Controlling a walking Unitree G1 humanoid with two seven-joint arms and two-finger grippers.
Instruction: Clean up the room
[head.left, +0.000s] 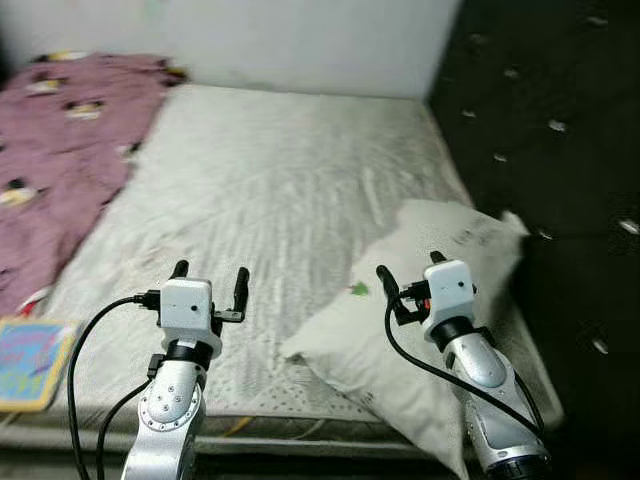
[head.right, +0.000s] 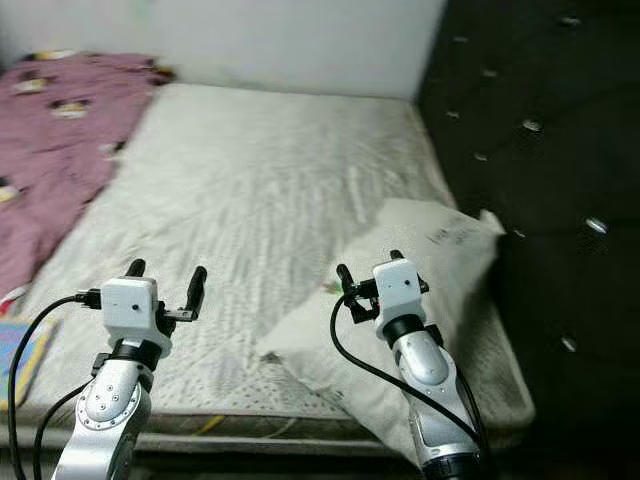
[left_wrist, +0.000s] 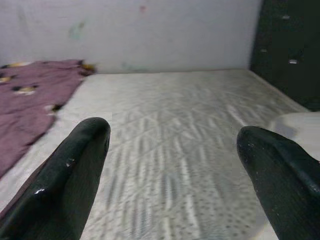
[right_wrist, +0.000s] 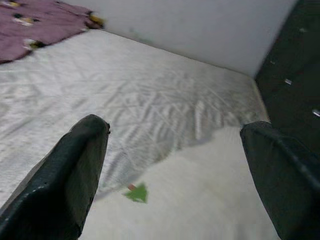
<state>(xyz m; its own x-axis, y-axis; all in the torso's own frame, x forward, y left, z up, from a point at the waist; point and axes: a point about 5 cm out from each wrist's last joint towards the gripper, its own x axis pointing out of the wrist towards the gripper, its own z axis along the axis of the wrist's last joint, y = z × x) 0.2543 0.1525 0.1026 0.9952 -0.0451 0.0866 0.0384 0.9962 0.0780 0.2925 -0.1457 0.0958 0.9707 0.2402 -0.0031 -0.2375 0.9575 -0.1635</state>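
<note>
A white pillow (head.left: 420, 330) with a small green mark (right_wrist: 137, 193) lies on the near right part of a bare white mattress (head.left: 270, 190). A crumpled purple blanket (head.left: 60, 150) covers the mattress's far left side. My right gripper (head.left: 410, 270) hovers open well above the pillow, nothing between its fingers (right_wrist: 60, 180). Over the mattress's near edge, left of the pillow, my left gripper (head.left: 210, 275) is held open and empty, its fingers (left_wrist: 60, 175) pointing toward the far wall.
A black tufted headboard (head.left: 550, 150) runs along the right side of the bed. A white wall (head.left: 300, 40) stands behind the bed. A colourful flat book or mat (head.left: 30, 360) lies at the near left edge.
</note>
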